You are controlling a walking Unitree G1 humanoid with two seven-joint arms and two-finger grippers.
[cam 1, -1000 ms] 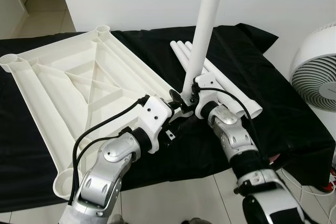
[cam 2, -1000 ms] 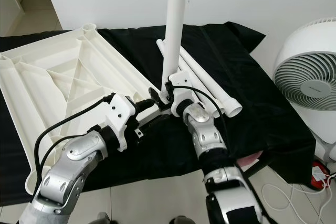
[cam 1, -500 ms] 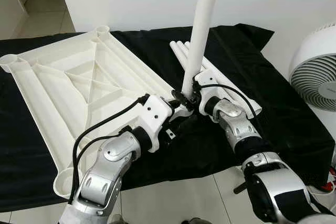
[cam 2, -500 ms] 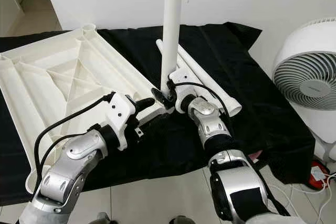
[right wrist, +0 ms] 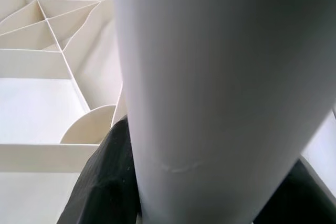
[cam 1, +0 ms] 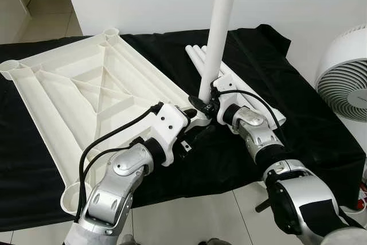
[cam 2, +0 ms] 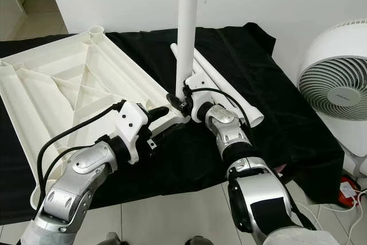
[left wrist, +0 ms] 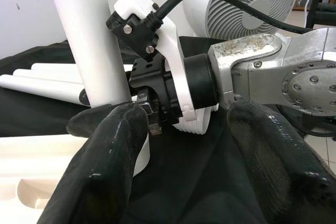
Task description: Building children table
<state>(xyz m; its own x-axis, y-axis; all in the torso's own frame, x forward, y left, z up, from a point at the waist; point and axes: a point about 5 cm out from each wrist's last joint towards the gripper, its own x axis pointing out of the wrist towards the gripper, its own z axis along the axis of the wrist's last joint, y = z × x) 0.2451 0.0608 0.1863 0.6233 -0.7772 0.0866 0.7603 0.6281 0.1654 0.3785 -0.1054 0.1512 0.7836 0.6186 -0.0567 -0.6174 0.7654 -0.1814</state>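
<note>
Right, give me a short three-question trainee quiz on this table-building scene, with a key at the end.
1. True or false: the right hand grips the upright leg near its lower end.
2. Which way up does the tabletop lie on the black cloth? A) ribbed underside up B) smooth face up C) on its edge
3. Fill in: the spare legs lie on the cloth between the tabletop and the ____.

Key
1. True; the left hand sits open beside it, at the tabletop's near corner.
2. A
3. Fan
</note>
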